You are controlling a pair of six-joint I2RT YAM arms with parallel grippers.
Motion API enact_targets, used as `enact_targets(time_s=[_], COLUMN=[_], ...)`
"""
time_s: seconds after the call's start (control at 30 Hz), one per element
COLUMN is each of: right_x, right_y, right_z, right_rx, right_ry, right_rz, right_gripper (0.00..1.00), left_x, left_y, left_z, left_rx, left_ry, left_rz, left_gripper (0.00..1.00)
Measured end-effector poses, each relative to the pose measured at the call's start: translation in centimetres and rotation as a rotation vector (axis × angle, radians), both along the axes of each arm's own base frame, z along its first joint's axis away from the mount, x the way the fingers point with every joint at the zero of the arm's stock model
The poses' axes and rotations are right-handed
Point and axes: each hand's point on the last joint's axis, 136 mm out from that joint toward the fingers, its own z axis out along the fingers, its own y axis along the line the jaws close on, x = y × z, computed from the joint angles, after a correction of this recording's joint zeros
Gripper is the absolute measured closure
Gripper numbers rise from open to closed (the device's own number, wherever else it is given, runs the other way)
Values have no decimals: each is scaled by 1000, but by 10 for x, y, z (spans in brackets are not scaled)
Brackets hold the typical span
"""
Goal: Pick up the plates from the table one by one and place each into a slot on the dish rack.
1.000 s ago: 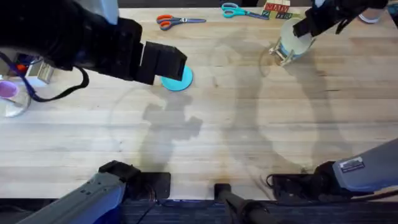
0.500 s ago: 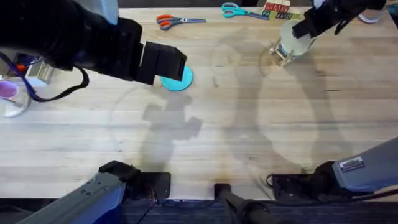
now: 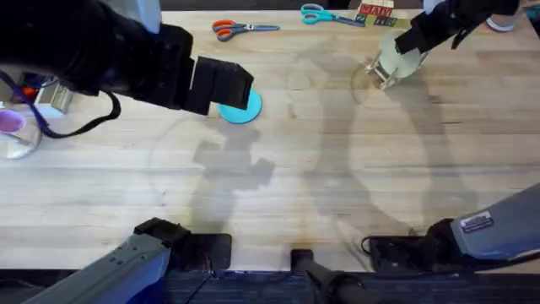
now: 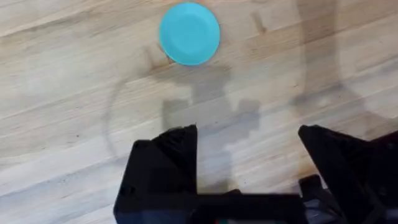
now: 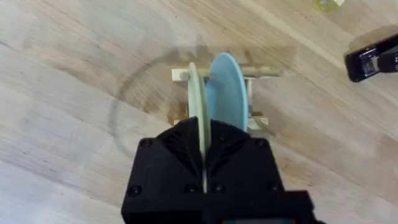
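Table (image 3: 337, 186), teal plate (image 4: 189, 33): unchanged.

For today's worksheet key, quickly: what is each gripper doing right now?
Left gripper: open, holding nothing, above the table near the teal plate.
Right gripper: shut on the cream plate at the dish rack.

The left arm (image 3: 126, 55) looms dark and blurred, covering part of the teal plate (image 3: 245, 107). The right gripper's fingers (image 5: 186, 149) hide part of the cream plate's (image 5: 196, 99) upper edge.
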Motion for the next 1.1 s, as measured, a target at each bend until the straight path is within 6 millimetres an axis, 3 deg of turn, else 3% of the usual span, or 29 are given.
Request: enact_targets(time_s=[0.97, 1.1], right_x=[0, 0], right_y=[0, 1], right_z=[-2, -2], right_rx=[1, 3], right_ry=[4, 3], right_rz=[0, 1], right_gripper=[863, 884], left_x=[0, 0], left_y=[0, 0], left_z=[0, 0], left_rx=[0, 0], left_ry=[0, 0], left_rz=[0, 0], left_gripper=[8, 8])
